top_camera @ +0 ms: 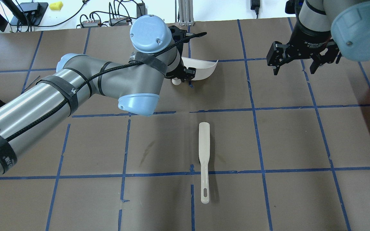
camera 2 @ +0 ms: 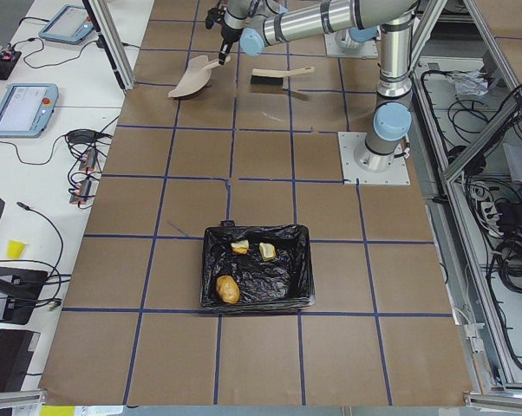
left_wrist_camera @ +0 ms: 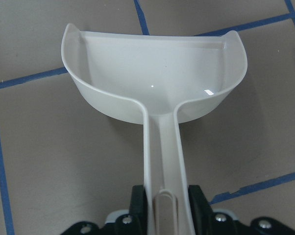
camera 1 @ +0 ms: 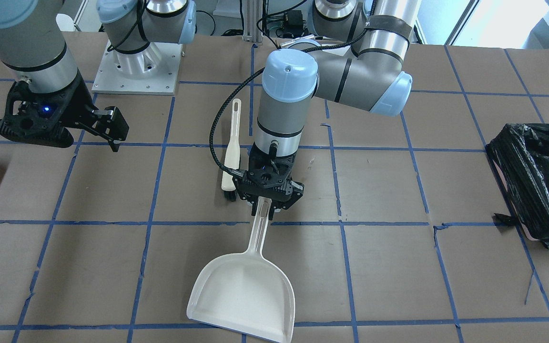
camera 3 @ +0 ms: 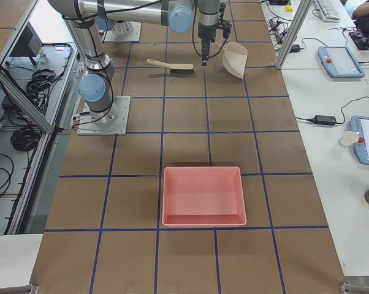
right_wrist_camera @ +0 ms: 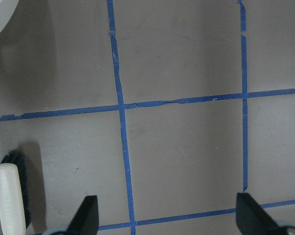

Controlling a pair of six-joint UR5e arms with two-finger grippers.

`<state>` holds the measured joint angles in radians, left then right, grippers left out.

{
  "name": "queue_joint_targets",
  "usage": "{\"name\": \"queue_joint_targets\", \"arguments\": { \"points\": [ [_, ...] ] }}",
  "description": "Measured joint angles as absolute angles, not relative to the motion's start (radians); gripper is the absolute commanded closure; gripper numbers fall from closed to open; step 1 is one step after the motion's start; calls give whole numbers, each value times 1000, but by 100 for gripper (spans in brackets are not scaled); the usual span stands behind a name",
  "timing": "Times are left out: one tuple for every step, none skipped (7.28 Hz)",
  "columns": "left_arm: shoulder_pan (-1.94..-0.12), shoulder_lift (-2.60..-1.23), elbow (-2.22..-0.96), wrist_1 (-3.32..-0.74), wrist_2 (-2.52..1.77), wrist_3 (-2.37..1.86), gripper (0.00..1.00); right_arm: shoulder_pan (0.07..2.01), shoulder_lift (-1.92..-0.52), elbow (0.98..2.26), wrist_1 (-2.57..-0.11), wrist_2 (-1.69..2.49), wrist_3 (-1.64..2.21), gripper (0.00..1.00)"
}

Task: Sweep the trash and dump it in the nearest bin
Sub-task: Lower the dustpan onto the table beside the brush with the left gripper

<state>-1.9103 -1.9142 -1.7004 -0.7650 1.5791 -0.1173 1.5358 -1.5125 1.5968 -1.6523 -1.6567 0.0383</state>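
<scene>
My left gripper [camera 1: 269, 206] is shut on the handle of the white dustpan [camera 1: 246, 293]. The left wrist view shows the handle [left_wrist_camera: 162, 161] between the fingers and the pan empty, low over the table. The trash lies inside the black-bagged bin [camera 2: 258, 276]: a tan-orange piece [camera 2: 228, 289] and two small pale chunks [camera 2: 239, 247] [camera 2: 267, 251]. The bin sits at the table's end on my left [camera 1: 536, 176]. My right gripper [top_camera: 294, 65] is open and empty above the table; its fingertips [right_wrist_camera: 88, 211] stand wide apart.
A white hand brush [top_camera: 204, 160] lies on the table between the arms, near the left gripper [camera 1: 231, 152]. A pink bagless tray [camera 3: 203, 195] sits at the table's end on my right. Blue tape lines grid the brown tabletop.
</scene>
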Motion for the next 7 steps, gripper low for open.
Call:
{"name": "queue_joint_targets", "arguments": {
  "points": [
    [-1917, -1917, -1704, -760, 1581, -134, 96, 1536, -1512, 1597, -1652, -1657, 38, 0],
    [-1924, -1918, -1710, -758, 1582, -144, 95, 1536, -1513, 1597, -1652, -1657, 38, 0],
    [-1930, -1918, -1720, -756, 1582, -150, 95, 1536, -1513, 1597, -1652, -1657, 38, 0],
    [-1938, -1918, -1730, -755, 1582, -153, 93, 1536, -1513, 1597, -1652, -1657, 37, 0],
    [-1948, -1919, -1737, -756, 1583, -154, 85, 1536, -1515, 1597, -1650, -1655, 37, 0],
    [-1959, -1918, -1745, -757, 1583, -154, 84, 1539, -1521, 1599, -1645, -1637, 37, 0],
    [-1971, -1910, -1766, -757, 1584, -153, 70, 1543, -1528, 1601, -1643, -1604, 36, 0]
  ]
}}
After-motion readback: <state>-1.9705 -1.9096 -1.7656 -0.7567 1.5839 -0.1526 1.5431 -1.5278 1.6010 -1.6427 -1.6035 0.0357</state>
